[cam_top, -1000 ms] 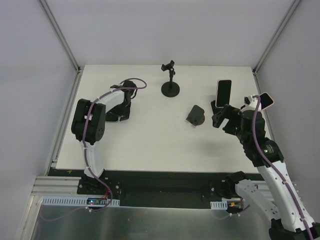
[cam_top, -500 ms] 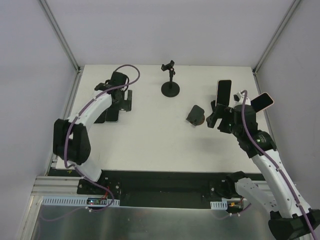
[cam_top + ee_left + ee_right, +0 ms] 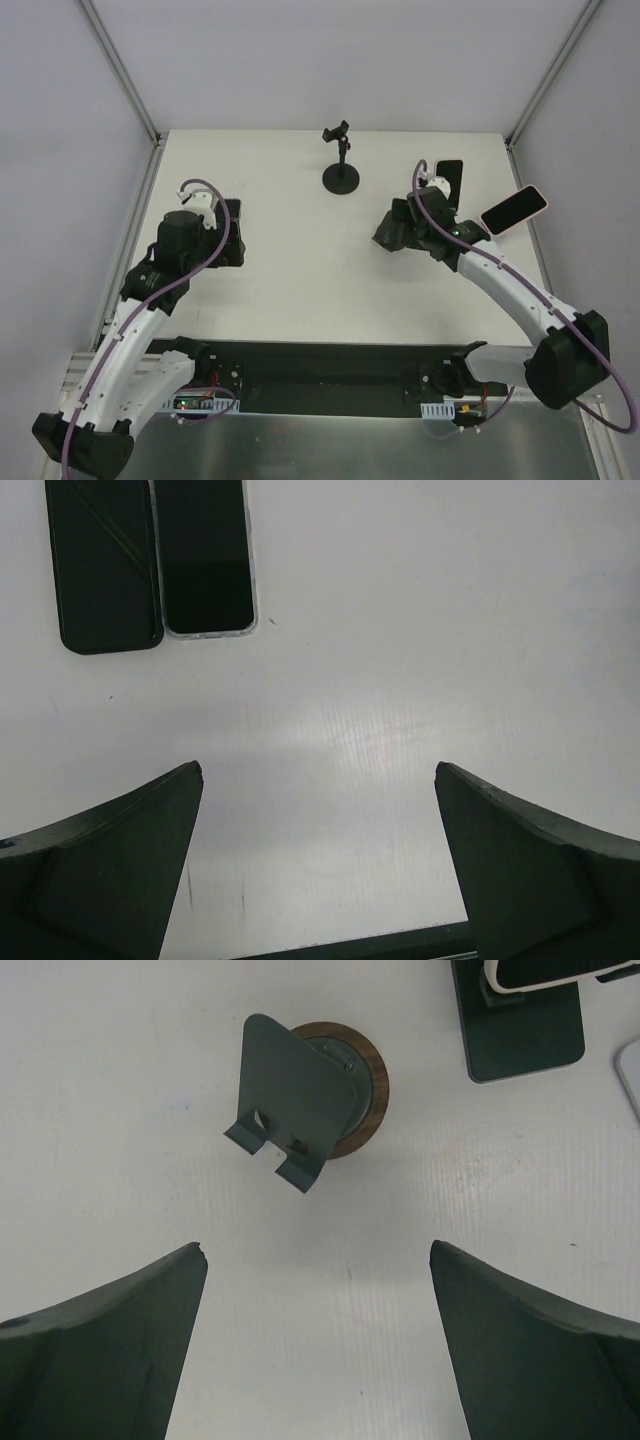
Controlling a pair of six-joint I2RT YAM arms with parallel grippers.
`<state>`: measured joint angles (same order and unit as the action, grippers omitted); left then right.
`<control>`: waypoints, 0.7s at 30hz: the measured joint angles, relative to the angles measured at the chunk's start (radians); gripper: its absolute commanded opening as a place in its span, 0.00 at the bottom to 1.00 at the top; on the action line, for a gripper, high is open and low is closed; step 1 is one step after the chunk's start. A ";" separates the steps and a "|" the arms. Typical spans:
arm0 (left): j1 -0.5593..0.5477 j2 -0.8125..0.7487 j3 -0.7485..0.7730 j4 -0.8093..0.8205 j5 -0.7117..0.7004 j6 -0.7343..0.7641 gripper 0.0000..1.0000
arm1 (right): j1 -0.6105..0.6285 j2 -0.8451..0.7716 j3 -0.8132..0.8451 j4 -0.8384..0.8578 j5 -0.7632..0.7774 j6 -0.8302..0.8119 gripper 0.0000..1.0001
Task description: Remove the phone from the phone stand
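The left end effector (image 3: pixel 318 772) has bare bench (image 3: pixel 420 650) between its spread fingers and straight ahead; only a black slab (image 3: pixel 105 565) and a flat phone (image 3: pixel 205 555), lying side by side, sit ahead off to one side. Straight ahead of the right end effector (image 3: pixel 320 1250) an empty stand (image 3: pixel 300 1095) rises in the way, with the phone stand (image 3: pixel 525 1035) and its phone (image 3: pixel 540 968) just beyond to one side. Open bench separates these from the clamp stand (image 3: pixel 341 165) near the far edge.

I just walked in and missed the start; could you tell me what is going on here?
Two robot arms work over a white table. The left gripper hangs open near a phone lying flat, holding nothing. The right gripper is open by an empty stand; just beyond it a second phone rests in another stand.
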<state>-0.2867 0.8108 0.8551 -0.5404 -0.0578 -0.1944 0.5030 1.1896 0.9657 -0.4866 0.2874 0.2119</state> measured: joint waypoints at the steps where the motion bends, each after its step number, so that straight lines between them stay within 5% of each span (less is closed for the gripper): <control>1: 0.000 -0.039 -0.028 0.003 0.003 0.000 0.99 | 0.009 0.035 0.011 0.014 0.023 0.013 0.96; 10: 0.000 -0.220 -0.200 0.012 0.032 -0.003 0.99 | 0.047 0.329 0.151 0.072 0.203 0.164 0.96; 21: -0.045 -0.269 -0.216 0.051 0.023 -0.003 0.99 | 0.059 0.619 0.387 -0.034 0.387 0.401 0.96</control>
<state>-0.3313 0.5415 0.6392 -0.4889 -0.0353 -0.1970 0.5617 1.8084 1.3529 -0.5201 0.6743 0.6125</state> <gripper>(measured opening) 0.992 0.962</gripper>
